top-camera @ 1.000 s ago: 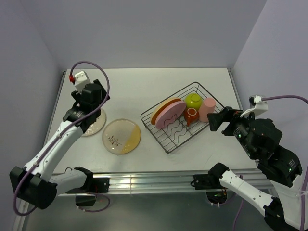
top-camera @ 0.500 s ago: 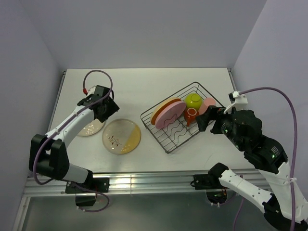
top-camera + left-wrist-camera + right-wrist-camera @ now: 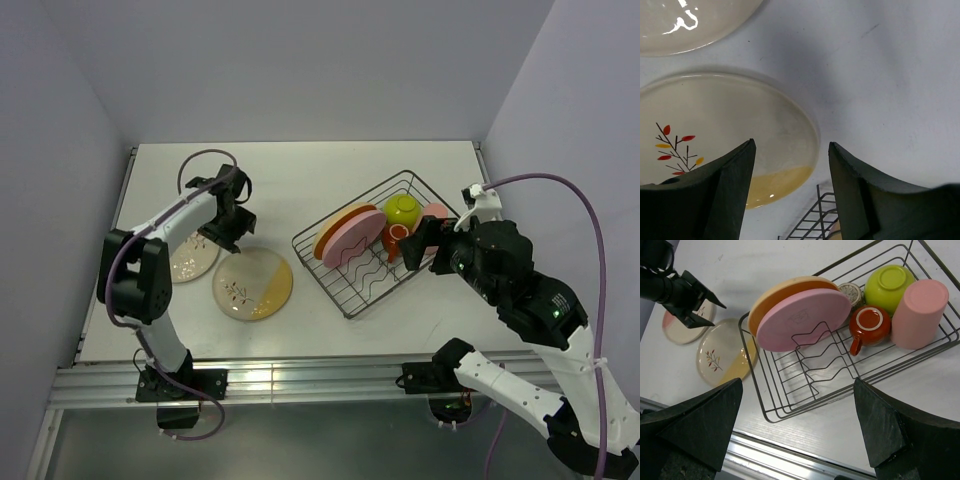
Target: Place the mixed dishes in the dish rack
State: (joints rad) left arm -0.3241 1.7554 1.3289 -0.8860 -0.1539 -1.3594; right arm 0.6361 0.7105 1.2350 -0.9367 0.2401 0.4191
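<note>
Over the counter's (image 3: 300,180) left side: left jaws poised above the twig-patterned plate (image 3: 715,130)
Left jaws stood apart and empty, straddling the plate's rim; it lay flat beside another plate (image 3: 190,258). Right jaws gaped empty above the dish rack (image 3: 805,365), which already held plates, bowl and cups. Next, probably: lower, pinch the thin rim, lift, and slot it upright.

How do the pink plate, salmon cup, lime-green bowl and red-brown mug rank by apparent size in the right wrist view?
1. pink plate
2. salmon cup
3. lime-green bowl: close to the cup and partly hidden behind it, so this order is unsure
4. red-brown mug
</note>
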